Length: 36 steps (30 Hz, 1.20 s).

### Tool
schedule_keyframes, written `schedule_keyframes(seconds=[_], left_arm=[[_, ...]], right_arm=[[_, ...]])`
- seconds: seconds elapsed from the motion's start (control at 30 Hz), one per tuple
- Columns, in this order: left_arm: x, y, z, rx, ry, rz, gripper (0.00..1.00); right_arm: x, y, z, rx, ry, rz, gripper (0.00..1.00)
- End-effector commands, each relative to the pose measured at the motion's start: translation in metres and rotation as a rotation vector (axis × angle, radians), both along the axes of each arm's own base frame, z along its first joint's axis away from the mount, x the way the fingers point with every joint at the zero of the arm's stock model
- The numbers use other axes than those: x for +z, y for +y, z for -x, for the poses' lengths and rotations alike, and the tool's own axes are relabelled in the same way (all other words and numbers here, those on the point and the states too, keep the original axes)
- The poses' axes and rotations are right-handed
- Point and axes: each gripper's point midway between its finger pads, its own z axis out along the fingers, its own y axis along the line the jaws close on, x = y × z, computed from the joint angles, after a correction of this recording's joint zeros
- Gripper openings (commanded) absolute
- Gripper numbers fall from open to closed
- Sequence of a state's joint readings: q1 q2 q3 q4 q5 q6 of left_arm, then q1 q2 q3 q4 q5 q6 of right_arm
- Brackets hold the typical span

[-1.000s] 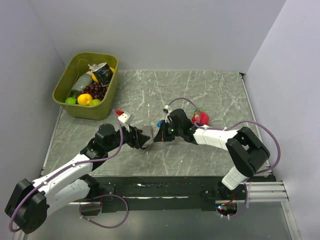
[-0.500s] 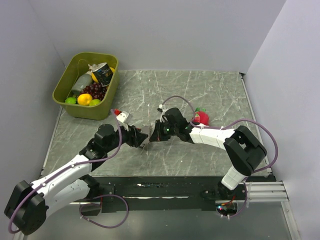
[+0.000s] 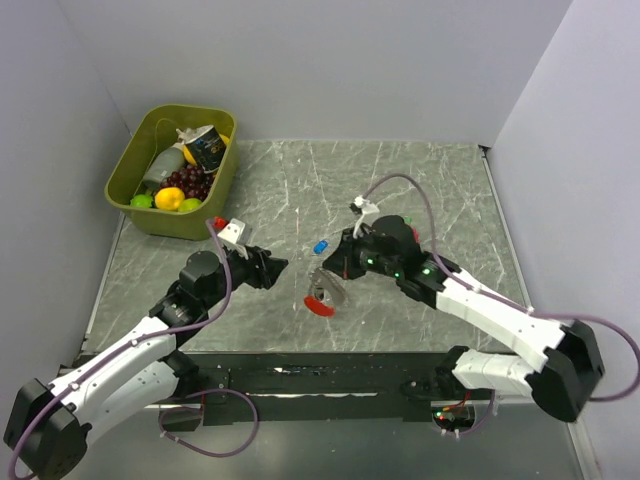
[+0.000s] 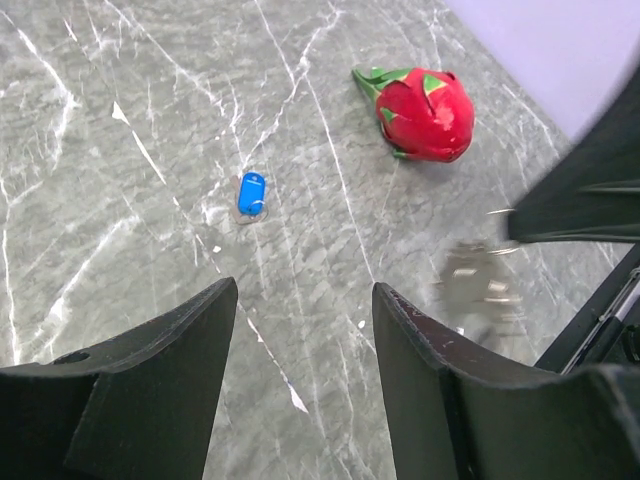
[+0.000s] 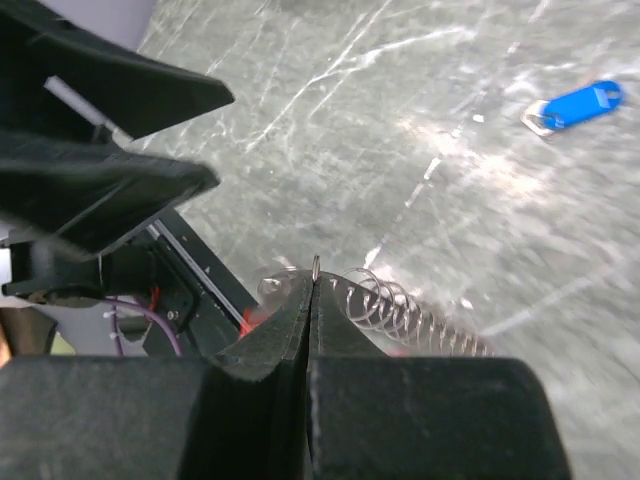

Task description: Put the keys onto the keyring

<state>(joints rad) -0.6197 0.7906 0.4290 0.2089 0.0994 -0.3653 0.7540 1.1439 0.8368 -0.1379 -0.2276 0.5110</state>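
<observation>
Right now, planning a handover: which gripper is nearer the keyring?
Right. The right gripper is shut on the coiled-wire thing with the red end; the left gripper is open, apart on its left.

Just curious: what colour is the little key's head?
I can't make out a key's head; the blue thing in the left wrist view is a tag.

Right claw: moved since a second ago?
Yes. In the top view the right claw, shut on the coiled-wire thing, has shifted right, away from the green bin, leaving the keyring on the table.
</observation>
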Motion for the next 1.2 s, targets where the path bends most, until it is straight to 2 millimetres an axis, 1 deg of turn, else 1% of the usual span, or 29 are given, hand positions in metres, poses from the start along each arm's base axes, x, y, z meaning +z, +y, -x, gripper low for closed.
schedule_keyframes(seconds=[0.0,0.07,0.13,0.2,0.23,0.27,0.33,0.37,0.43,0.47,0.53,0.57,0.6,0.7,0.77,0.8,0.83,0.9,0.93,1.0,1.03,1.07,1.1,1.13,1.17], left_arm=[[0.019,-0.005,-0.006,0.007,-0.022,0.041,0.62],[0.017,-0.007,-0.006,0.000,-0.019,0.045,0.63],[0.018,-0.007,-0.007,0.002,-0.019,0.047,0.63],[0.019,-0.008,-0.007,0.000,-0.021,0.049,0.63],[0.019,-0.008,-0.007,0.000,-0.020,0.050,0.63],[0.019,-0.008,-0.007,-0.001,-0.018,0.048,0.63],[0.020,-0.008,-0.006,-0.001,-0.018,0.048,0.63],[0.020,-0.007,-0.005,-0.003,-0.018,0.048,0.63],[0.019,-0.005,-0.004,0.005,-0.015,0.047,0.63],[0.023,-0.004,-0.004,0.010,-0.023,0.052,0.63],[0.020,-0.002,-0.003,0.017,-0.020,0.045,0.64],[0.022,-0.001,-0.003,0.018,-0.025,0.044,0.64],[0.021,0.000,-0.003,0.019,-0.022,0.041,0.64],[0.020,0.002,-0.002,0.026,-0.022,0.034,0.64],[0.019,0.003,-0.003,0.032,-0.021,0.030,0.64],[0.019,0.003,-0.003,0.035,-0.023,0.031,0.64],[0.018,0.003,-0.003,0.035,-0.025,0.030,0.64],[0.019,0.004,-0.004,0.038,-0.027,0.033,0.64],[0.020,0.004,-0.004,0.041,-0.032,0.034,0.64],[0.021,0.005,-0.005,0.047,-0.037,0.040,0.64],[0.022,0.005,-0.005,0.047,-0.042,0.041,0.64],[0.023,0.005,-0.005,0.050,-0.046,0.044,0.64],[0.024,0.005,-0.006,0.050,-0.047,0.047,0.64],[0.024,0.005,-0.006,0.050,-0.046,0.046,0.64],[0.026,0.005,-0.006,0.052,-0.049,0.049,0.64]], right_arm=[[-0.005,-0.035,0.007,-0.088,-0.007,0.094,0.00],[-0.007,-0.043,0.011,-0.103,0.002,0.124,0.00],[-0.015,-0.046,0.010,-0.110,0.012,0.154,0.00],[-0.034,-0.041,0.007,-0.106,0.049,0.179,0.00],[-0.049,-0.038,0.010,-0.087,0.083,0.192,0.00],[-0.066,-0.034,0.008,-0.083,0.119,0.216,0.00],[-0.082,-0.023,0.006,-0.067,0.139,0.203,0.00],[-0.099,-0.018,0.006,-0.056,0.174,0.226,0.00],[-0.102,-0.006,-0.003,-0.050,0.174,0.209,0.00],[-0.115,-0.001,-0.004,-0.039,0.199,0.227,0.00],[-0.111,0.012,-0.013,-0.028,0.191,0.211,0.00],[-0.115,0.016,-0.014,-0.016,0.201,0.217,0.00],[-0.109,0.021,-0.019,-0.013,0.190,0.207,0.00],[-0.100,0.026,-0.018,0.010,0.178,0.188,0.00],[-0.090,0.022,-0.014,0.021,0.163,0.184,0.00],[-0.084,0.024,-0.009,0.048,0.160,0.172,0.00],[-0.071,0.023,-0.006,0.055,0.134,0.155,0.00],[-0.065,0.016,0.004,0.063,0.139,0.158,0.00],[-0.050,0.011,0.007,0.057,0.113,0.136,0.00],[-0.044,0.001,0.016,0.053,0.114,0.139,0.00],[-0.032,-0.004,0.019,0.044,0.092,0.120,0.00],[-0.029,-0.009,0.021,0.036,0.098,0.124,0.00],[-0.026,-0.012,0.024,0.034,0.093,0.117,0.00],[-0.016,-0.013,0.028,0.039,0.083,0.090,0.00],[-0.013,-0.014,0.031,0.042,0.084,0.081,0.00]])
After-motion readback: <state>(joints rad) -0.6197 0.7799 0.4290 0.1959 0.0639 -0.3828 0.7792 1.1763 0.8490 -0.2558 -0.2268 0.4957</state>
